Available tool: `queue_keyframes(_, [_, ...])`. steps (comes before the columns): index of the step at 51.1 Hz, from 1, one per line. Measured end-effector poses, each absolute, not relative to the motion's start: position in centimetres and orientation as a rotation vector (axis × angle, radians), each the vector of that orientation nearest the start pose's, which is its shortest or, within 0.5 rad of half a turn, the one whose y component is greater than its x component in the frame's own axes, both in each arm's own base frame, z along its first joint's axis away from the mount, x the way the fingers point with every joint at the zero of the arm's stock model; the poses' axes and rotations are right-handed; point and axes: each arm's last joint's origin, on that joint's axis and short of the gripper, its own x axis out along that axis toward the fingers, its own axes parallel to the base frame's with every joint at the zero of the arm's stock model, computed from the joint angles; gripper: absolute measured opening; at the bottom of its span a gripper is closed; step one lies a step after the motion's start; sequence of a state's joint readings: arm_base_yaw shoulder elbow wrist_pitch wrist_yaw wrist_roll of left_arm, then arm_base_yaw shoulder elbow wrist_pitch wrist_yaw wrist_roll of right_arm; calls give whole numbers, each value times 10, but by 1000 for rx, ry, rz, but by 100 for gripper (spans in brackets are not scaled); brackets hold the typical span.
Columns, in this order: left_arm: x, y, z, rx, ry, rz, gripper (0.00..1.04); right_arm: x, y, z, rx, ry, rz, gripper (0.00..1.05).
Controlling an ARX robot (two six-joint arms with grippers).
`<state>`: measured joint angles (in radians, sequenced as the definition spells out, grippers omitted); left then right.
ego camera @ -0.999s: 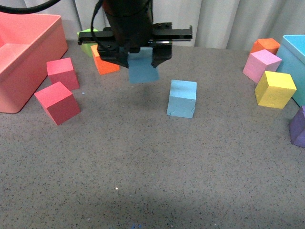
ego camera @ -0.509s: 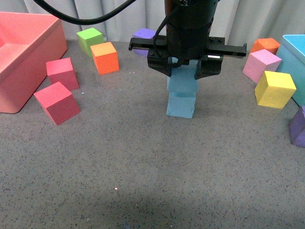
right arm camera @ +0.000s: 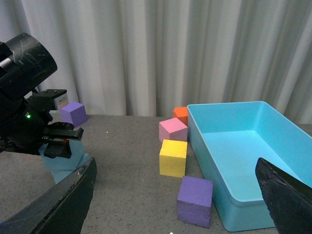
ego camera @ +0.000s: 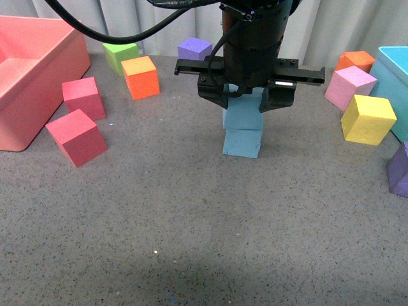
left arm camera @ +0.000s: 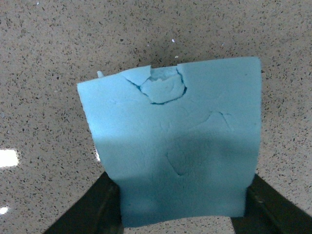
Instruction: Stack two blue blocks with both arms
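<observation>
My left gripper (ego camera: 244,101) is shut on a light blue block (ego camera: 243,113) and holds it right on top of the second blue block (ego camera: 242,142), which stands on the grey table. In the left wrist view the held blue block (left arm camera: 175,146) fills the frame between the two black fingers (left arm camera: 92,209), its upper face dented. In the right wrist view the left arm (right arm camera: 29,117) stands over the blue blocks (right arm camera: 66,165). My right gripper (right arm camera: 175,204) is open and empty, well to the right of the stack; it does not show in the front view.
A pink bin (ego camera: 32,70) stands at the left with two red cubes (ego camera: 76,135) by it. Green (ego camera: 120,54), orange (ego camera: 141,76) and purple (ego camera: 194,48) cubes lie behind. Pink (ego camera: 349,86), yellow (ego camera: 367,118), orange and purple cubes and a turquoise bin (right arm camera: 234,161) are at the right.
My left gripper carried the blue block from the left over to the second blue block, then lowered it onto that block's top.
</observation>
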<state>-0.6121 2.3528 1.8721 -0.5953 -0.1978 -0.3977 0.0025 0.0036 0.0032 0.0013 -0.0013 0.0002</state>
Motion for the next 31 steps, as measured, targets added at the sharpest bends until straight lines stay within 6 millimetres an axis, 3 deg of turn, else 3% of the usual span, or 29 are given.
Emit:
queue_keyframes(7, [410, -282, 147, 65, 1037, -171, 72, 98, 0, 164, 0, -1, 4, 95])
queue_keyframes(17, [409, -283, 152, 39, 1034, -187, 100, 98, 0, 164, 0, -1, 4, 95])
queue_keyframes(31, [391, -269, 197, -37, 913, -186, 97, 98, 0, 164, 0, -1, 3, 95])
